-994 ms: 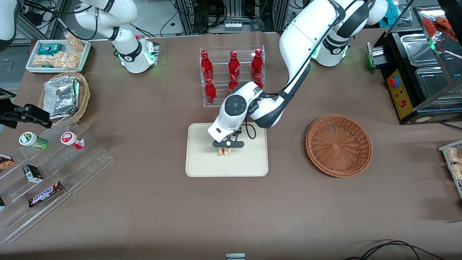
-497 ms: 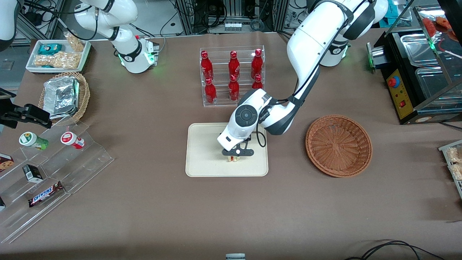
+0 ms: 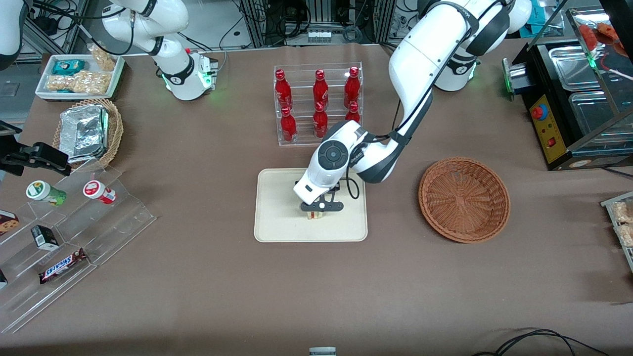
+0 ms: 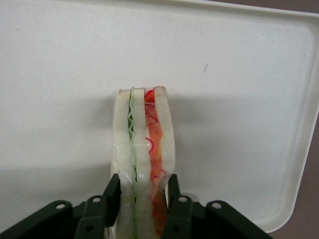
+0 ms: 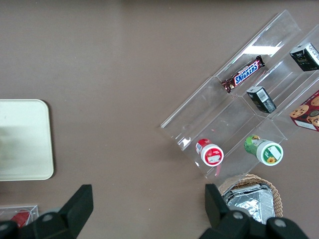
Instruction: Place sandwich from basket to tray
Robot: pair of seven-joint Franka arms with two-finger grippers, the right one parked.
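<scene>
On the middle of the tray (image 3: 277,222), the gripper (image 3: 317,208) releases the sandwich's bread faces, leaving it on edge, apparently just set down, with the basket (image 3: 464,199) empty.

"SNICKERS" on choc bar (image 5: 242,74) in clear acrylic stand (image 5: 234,107); no other legible txt.

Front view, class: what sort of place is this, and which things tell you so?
Probably a robotics lab staged as a snack counter: a rack of red bottles, clear stepped shelves of snacks, and the gripper releasing a sandwich on the tray, the basket empty.
</scene>
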